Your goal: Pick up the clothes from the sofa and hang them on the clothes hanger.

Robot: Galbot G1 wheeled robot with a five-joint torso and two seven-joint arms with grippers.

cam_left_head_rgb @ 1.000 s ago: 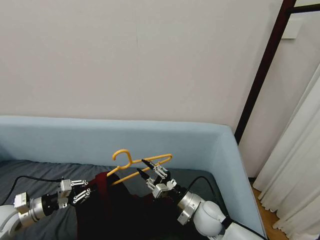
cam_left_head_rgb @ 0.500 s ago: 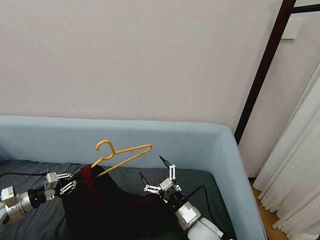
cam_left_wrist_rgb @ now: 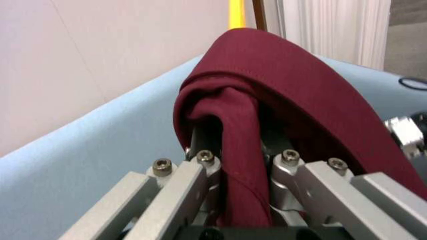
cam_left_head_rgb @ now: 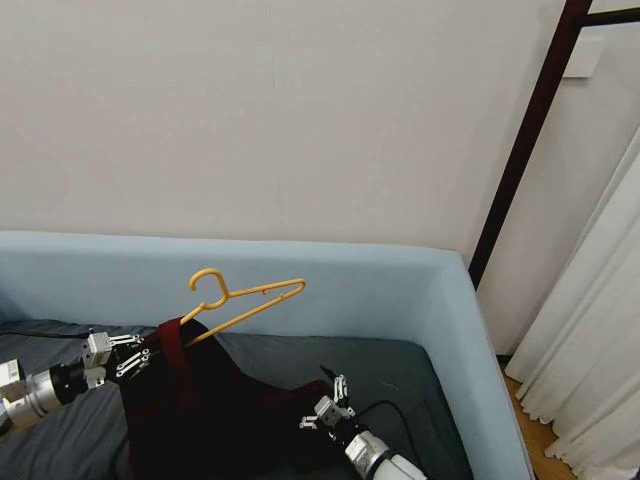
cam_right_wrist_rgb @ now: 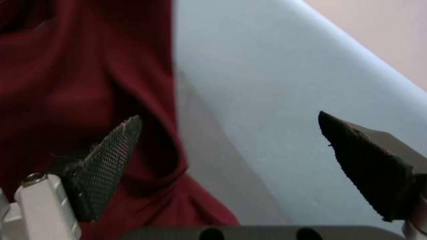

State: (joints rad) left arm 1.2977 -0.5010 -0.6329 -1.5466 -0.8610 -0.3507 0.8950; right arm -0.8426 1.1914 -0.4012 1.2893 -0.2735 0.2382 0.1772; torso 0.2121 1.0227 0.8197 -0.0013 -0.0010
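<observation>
Right tool [cam_left_head_rgb: 323, 404] lowered; left tool [cam_left_head_rgb: 138, 356] clamps one garment [cam_left_head_rgb: 205, 400].

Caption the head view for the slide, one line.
Left claw grips the maroon garment by its strap, yellow hanger jutting out; right claw open, low over the light-blue sofa.

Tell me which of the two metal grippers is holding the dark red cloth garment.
The left gripper: it is shut on a fold of the dark red garment. The right gripper is open and empty.
</observation>
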